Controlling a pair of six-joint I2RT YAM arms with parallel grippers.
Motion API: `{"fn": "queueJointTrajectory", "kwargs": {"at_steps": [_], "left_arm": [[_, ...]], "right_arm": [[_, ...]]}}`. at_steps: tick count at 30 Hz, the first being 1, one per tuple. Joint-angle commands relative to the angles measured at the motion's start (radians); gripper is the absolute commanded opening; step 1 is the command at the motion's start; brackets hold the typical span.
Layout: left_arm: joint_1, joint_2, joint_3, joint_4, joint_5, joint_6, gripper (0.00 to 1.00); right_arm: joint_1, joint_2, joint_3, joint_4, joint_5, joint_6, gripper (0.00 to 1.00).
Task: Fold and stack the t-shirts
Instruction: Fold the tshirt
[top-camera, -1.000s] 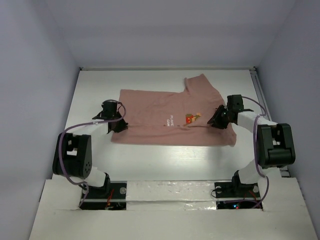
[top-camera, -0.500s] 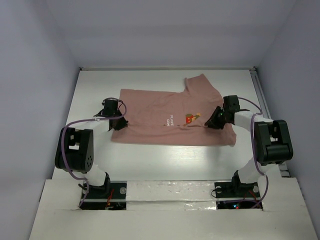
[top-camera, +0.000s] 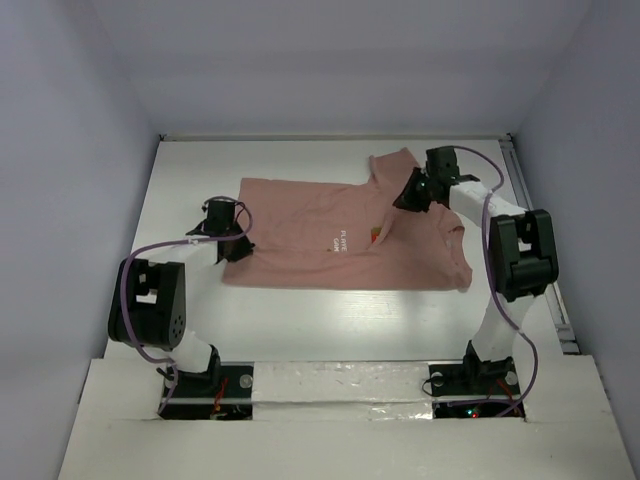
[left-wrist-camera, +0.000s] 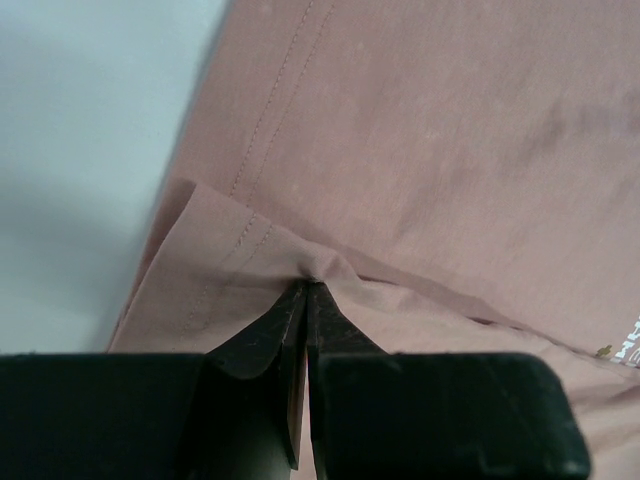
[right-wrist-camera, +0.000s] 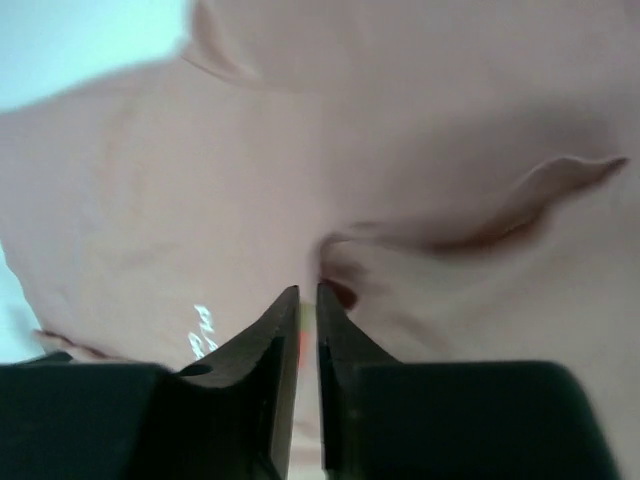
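Up and back goes the right gripper (top-camera: 412, 190), away from the chest picture toward the far sleeve. It is pinching a fold of the pink t-shirt (top-camera: 310, 240), and the left gripper (top-camera: 230, 243) stays pinching the left edge. The t-shirt lies spread on the white surface (top-camera: 300, 320). I think folding has only just begun.

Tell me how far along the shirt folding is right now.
Early stage. Done: the t-shirt lies mostly flat on the table, with no folded square or stack in sight. In hand: the left fingers pinch the hem corner, and the right fingers grip cloth near the far sleeve, raising a ridge. Left: finishing the folds and stacking.
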Motion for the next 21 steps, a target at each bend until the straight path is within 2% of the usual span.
{"fn": "queueJointTrajectory", "kwargs": {"at_steps": [1, 2, 4, 5, 6, 7, 9, 10, 12, 13, 14, 17, 21], "left_arm": [[0.004, -0.051, 0.033, -0.041, -0.017, 0.011, 0.00], [0.004, -0.055, 0.044, -0.047, -0.014, 0.004, 0.00], [0.004, -0.060, 0.090, -0.064, -0.017, -0.002, 0.00], [0.004, -0.058, 0.110, -0.069, -0.022, -0.009, 0.00], [0.004, -0.055, 0.128, -0.074, -0.023, -0.012, 0.07], [0.004, -0.042, 0.172, -0.080, -0.022, -0.014, 0.20], [0.004, -0.016, 0.226, -0.072, -0.029, -0.017, 0.27], [0.004, 0.036, 0.304, -0.075, -0.039, -0.017, 0.27], [0.004, 0.110, 0.404, -0.080, -0.046, -0.008, 0.30], [0.013, 0.206, 0.524, -0.096, -0.075, -0.003, 0.31], [0.013, 0.262, 0.594, -0.119, -0.118, -0.002, 0.31], [0.033, 0.438, 0.809, -0.179, -0.141, 0.010, 0.29], [0.053, 0.508, 0.915, -0.203, -0.128, 0.024, 0.29]], "right_arm": [[0.045, 0.057, 0.123, -0.044, 0.052, -0.031, 0.23], [0.055, 0.089, 0.168, -0.057, 0.055, -0.033, 0.30], [0.065, 0.121, 0.218, -0.077, 0.052, -0.038, 0.34], [0.065, 0.134, 0.238, -0.090, 0.051, -0.038, 0.40], [0.065, 0.146, 0.267, -0.096, 0.049, -0.042, 0.44], [0.075, 0.146, 0.276, -0.105, 0.046, -0.048, 0.45], [0.075, 0.119, 0.281, -0.111, 0.055, -0.067, 0.45], [0.075, 0.105, 0.266, -0.102, 0.069, -0.074, 0.43], [0.075, 0.053, 0.249, -0.103, 0.092, -0.096, 0.18], [0.075, 0.033, 0.217, -0.100, 0.107, -0.102, 0.05], [0.075, 0.013, 0.200, -0.085, 0.106, -0.108, 0.00], [0.075, -0.056, 0.137, -0.103, 0.121, -0.119, 0.00], [0.075, -0.090, 0.028, -0.139, 0.112, -0.134, 0.00]]}}
